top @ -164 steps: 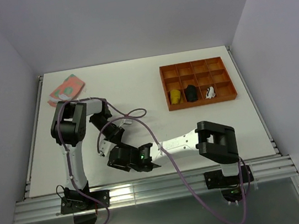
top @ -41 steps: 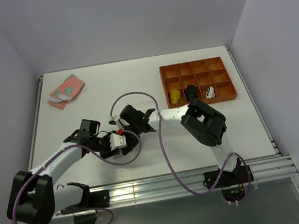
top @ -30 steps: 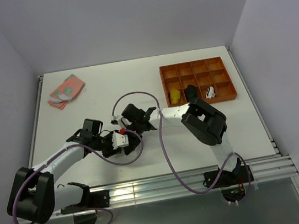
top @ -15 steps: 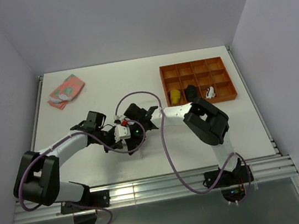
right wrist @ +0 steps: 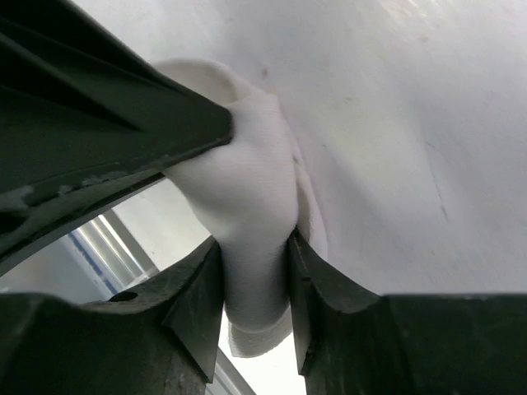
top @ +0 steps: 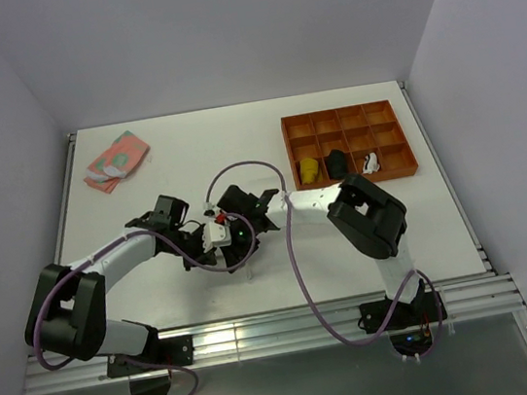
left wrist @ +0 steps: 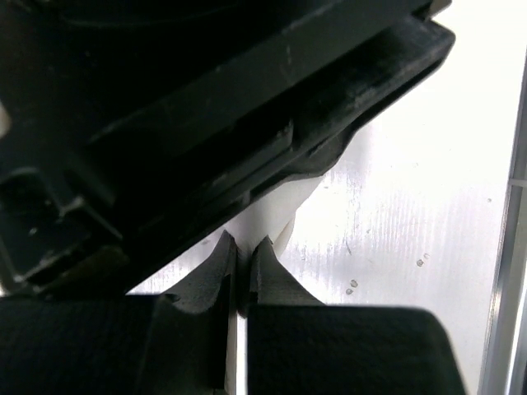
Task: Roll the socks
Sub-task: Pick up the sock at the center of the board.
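A plain white sock (right wrist: 247,177), bunched into a soft lump, hangs between my two grippers over the middle of the table (top: 145,190). My right gripper (right wrist: 254,240) has both fingers pressed against the lump's sides. My left gripper (left wrist: 244,243) is shut, pinching a thin white edge of the sock (left wrist: 276,216). From above, the left gripper (top: 214,236) and right gripper (top: 240,230) meet tip to tip, and they hide the sock there.
An orange compartment tray (top: 345,113) at the back right holds a yellow bundle (top: 310,169), a black bundle (top: 337,162) and a white-and-black bundle (top: 370,162). A pink and green cloth (top: 117,159) lies at the back left. The metal rail (top: 263,330) runs along the near edge.
My left gripper has shut on the sock's edge and moved right, up against the right gripper. The right fingers have closed in around the lump.
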Available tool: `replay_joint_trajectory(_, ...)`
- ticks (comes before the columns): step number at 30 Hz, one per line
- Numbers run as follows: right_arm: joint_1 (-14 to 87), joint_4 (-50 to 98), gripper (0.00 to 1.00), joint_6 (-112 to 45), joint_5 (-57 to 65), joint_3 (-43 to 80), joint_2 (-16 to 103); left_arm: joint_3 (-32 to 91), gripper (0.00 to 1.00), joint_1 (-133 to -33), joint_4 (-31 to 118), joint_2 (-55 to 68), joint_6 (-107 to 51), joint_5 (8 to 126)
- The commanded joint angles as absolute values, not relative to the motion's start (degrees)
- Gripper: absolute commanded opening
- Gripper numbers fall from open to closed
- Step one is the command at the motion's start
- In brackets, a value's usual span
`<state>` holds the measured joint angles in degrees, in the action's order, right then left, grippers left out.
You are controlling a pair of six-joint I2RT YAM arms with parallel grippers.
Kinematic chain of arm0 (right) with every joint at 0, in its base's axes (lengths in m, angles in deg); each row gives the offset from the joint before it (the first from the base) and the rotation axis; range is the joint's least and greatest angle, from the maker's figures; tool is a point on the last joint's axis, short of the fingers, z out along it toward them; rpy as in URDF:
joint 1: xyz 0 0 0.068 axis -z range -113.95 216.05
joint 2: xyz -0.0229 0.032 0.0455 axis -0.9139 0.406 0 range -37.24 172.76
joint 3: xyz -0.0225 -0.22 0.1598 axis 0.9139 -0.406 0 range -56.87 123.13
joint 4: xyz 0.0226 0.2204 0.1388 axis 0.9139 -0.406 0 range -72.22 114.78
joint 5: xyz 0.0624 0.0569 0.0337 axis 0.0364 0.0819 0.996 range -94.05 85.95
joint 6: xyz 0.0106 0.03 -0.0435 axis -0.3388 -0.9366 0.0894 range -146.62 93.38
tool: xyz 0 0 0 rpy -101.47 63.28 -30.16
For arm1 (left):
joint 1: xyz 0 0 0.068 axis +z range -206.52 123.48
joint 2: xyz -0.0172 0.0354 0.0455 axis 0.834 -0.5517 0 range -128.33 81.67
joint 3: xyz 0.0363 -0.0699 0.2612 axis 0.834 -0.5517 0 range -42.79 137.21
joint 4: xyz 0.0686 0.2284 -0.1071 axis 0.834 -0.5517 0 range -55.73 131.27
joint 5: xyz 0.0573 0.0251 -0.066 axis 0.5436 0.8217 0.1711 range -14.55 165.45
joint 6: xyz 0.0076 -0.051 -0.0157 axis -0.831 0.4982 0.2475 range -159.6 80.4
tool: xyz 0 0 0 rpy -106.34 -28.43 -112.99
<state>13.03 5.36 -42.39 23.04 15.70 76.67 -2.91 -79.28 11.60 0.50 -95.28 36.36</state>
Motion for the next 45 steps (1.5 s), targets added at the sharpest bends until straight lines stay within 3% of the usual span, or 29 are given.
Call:
replay_joint_trajectory(1,11.4,2.5,0.42,-44.4,5.5,16.3,81.5,-4.8,0.00,-85.1,4.5,-1.0,-100.8,35.6)
replay_joint_trajectory(14,10.1,0.9,0.53,-46.0,-1.5,17.8,83.0,-4.7,0.00,-85.4,4.4,-0.1,-99.4,35.7)
replay_joint_trajectory(19,9.7,0.3,0.52,-45.8,-0.4,19.2,85.2,-4.5,0.00,-85.9,4.4,-0.7,-98.9,35.6)
replay_joint_trajectory(21,9.5,0.5,0.36,-46.1,0.0,19.4,86.0,-4.3,0.00,-86.0,4.8,-0.3,-98.3,35.2)
replay_joint_trajectory(23,9.5,1.0,0.12,-46.5,0.3,18.7,86.2,-4.0,0.01,-86.0,5.0,-0.1,-97.7,35.0)
replay_joint_trajectory(26,9.5,2.4,0.01,-47.1,1.2,17.2,86.1,-3.1,0.01,-86.0,5.5,-0.2,-96.1,35.0)
replay_joint_trajectory(29,9.4,3.2,0.00,-47.5,1.5,15.0,85.5,-1.7,0.02,-86.0,6.6,-0.5,-92.9,35.4)
replay_joint_trajectory(36,9.4,6.4,0.00,-48.6,1.6,10.7,82.9,4.3,0.22,-84.0,4.4,2.5,-87.6,32.0)
replay_joint_trajectory(45,10.8,8.7,0.00,-50.9,1.6,8.8,80.5,15.7,0.22,-79.1,-5.8,4.4,-85.5,24.0)
